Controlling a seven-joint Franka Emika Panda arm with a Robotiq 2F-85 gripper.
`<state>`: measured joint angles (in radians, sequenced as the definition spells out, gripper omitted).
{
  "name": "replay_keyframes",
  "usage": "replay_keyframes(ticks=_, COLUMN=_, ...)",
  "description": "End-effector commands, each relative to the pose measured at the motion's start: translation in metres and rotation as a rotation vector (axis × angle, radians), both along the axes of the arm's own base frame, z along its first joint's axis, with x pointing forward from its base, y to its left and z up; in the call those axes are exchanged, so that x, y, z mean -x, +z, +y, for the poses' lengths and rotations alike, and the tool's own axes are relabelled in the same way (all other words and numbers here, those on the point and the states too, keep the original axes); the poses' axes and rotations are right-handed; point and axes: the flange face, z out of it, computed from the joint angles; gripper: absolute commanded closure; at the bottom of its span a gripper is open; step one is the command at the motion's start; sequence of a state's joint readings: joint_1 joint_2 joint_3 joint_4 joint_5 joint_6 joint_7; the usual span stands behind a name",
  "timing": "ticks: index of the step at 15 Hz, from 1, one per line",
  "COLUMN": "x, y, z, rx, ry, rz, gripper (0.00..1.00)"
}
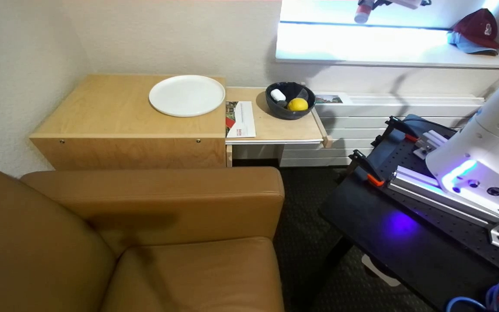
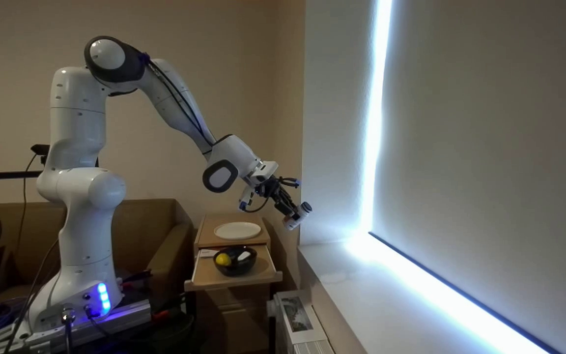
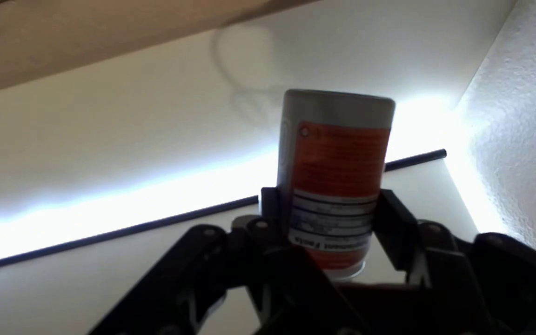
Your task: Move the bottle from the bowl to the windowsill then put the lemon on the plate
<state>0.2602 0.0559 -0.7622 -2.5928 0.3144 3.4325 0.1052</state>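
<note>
My gripper (image 3: 328, 204) is shut on the bottle (image 3: 338, 158), a white container with an orange-red label. The bottle also shows in both exterior views (image 1: 363, 12) (image 2: 297, 216), tilted and in the air near the white windowsill (image 1: 314, 48) (image 2: 342, 285). It touches no surface but the fingers. The yellow lemon (image 1: 297, 104) (image 2: 222, 259) lies in the black bowl (image 1: 280, 112) (image 2: 240, 268) beside a white item (image 1: 278, 95). The white round plate (image 1: 186, 96) (image 2: 237, 230) lies on the wooden cabinet, with nothing on it.
The bowl stands in a pulled-out drawer (image 1: 271, 130) with a leaflet (image 1: 244, 119). Caps (image 1: 477, 32) lie at the sill's end. A radiator (image 1: 388, 106) is below the sill. A window blind (image 2: 484, 147) hangs behind it. A brown sofa (image 1: 167, 203) adjoins the cabinet (image 1: 115, 104).
</note>
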Motion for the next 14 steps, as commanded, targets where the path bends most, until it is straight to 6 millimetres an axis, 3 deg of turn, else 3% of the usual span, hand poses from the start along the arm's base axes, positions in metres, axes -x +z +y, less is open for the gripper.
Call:
replay_keyframes(ticks=1, x=0.000, y=0.000, z=0.000, rx=0.000, ry=0.000, rz=0.000, gripper=0.46)
replay_keyframes(ticks=2, x=0.000, y=0.000, z=0.000, rx=0.000, ry=0.000, rz=0.000, gripper=0.71)
replay_keyframes(ticks=4, x=-0.015, y=0.007, z=0.001, rx=0.094, ry=-0.011, rz=-0.064, gripper=0.71)
replay_keyframes(ticks=5, x=-0.042, y=0.036, z=-0.020, rx=0.131, ry=-0.008, rz=-0.075, gripper=0.71)
replay_keyframes(ticks=9, x=-0.094, y=0.061, z=-0.047, rx=0.271, ry=-0.029, rz=-0.095, gripper=0.71)
replay_keyframes(ticks=10, x=-0.097, y=0.058, z=-0.058, rx=0.303, ry=-0.059, rz=-0.078, gripper=0.71)
replay_keyframes(ticks=11, x=-0.094, y=0.042, z=-0.063, rx=0.299, ry=-0.102, rz=-0.056, gripper=0.71)
replay_keyframes(ticks=12, x=-0.067, y=-0.005, z=-0.060, rx=0.243, ry=-0.160, rz=-0.017, gripper=0.71)
replay_keyframes(ticks=13, x=-0.063, y=-0.014, z=-0.059, rx=0.178, ry=-0.194, rz=0.005, gripper=0.71)
replay_keyframes(ticks=14, x=-0.076, y=0.021, z=-0.059, rx=0.221, ry=-0.129, rz=-0.037, gripper=0.46)
